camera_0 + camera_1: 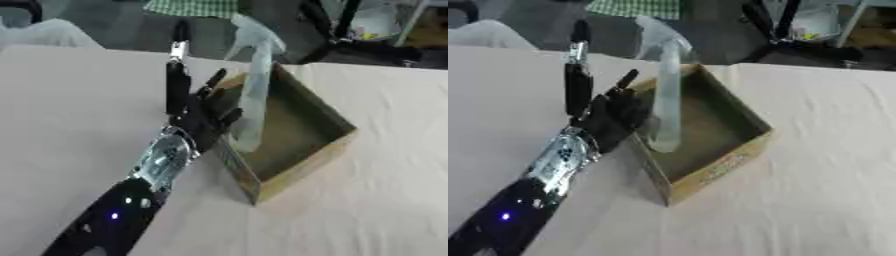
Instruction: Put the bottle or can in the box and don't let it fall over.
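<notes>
Inside the cardboard box (737,125), near its left wall, a clear plastic bottle (665,100) stands with its base on the box floor, leaning slightly. It looks empty or nearly so, which would make it light, thin-walled and easy to tip; its smooth sides could slip, so the middle of the body seems the best place to hold. The left hand (614,112) reaches in from the lower left across the bench (815,200), forearm angled up, and sits just beside the bottle at the box's outer wall. Its thumb and index finger stand out, but the other fingers look partly curled; whether they touch the bottle I cannot tell.
</notes>
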